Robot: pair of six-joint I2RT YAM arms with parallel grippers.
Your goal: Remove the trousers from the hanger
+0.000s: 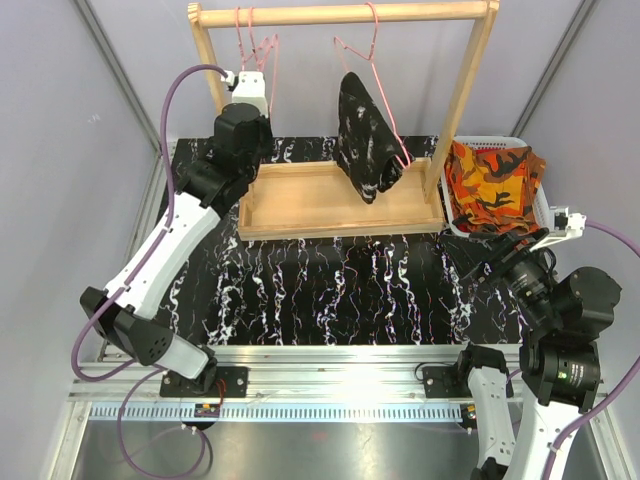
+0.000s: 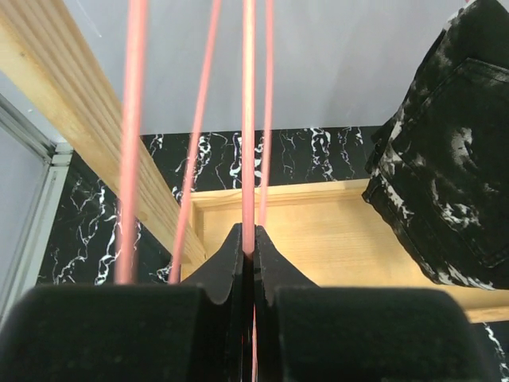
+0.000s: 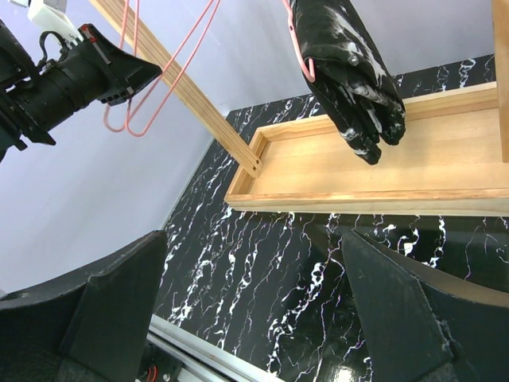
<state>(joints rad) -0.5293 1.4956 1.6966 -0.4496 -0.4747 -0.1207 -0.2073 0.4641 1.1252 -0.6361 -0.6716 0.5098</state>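
The black trousers with white speckles (image 1: pixel 365 140) hang on a pink hanger (image 1: pixel 372 45) at the middle of the wooden rack's rail (image 1: pixel 340 13). They also show in the left wrist view (image 2: pixel 453 175) and the right wrist view (image 3: pixel 350 72). The camouflage trousers (image 1: pixel 492 185) lie in a white basket (image 1: pixel 548 212) at the right. The red pair is hidden. My left gripper (image 1: pixel 258 105) (image 2: pixel 249 239) is shut on the wire of an empty pink hanger (image 2: pixel 249 119) at the rail's left end. My right gripper (image 1: pixel 480 268) (image 3: pixel 254 302) is open and empty above the table, near the basket.
The rack stands on a shallow wooden tray base (image 1: pixel 330 225) with upright posts (image 1: pixel 462 100) at each side. A second empty pink hanger (image 3: pixel 131 95) hangs beside the held one. The black marbled tabletop (image 1: pixel 330 290) lies between the tray and the arm bases.
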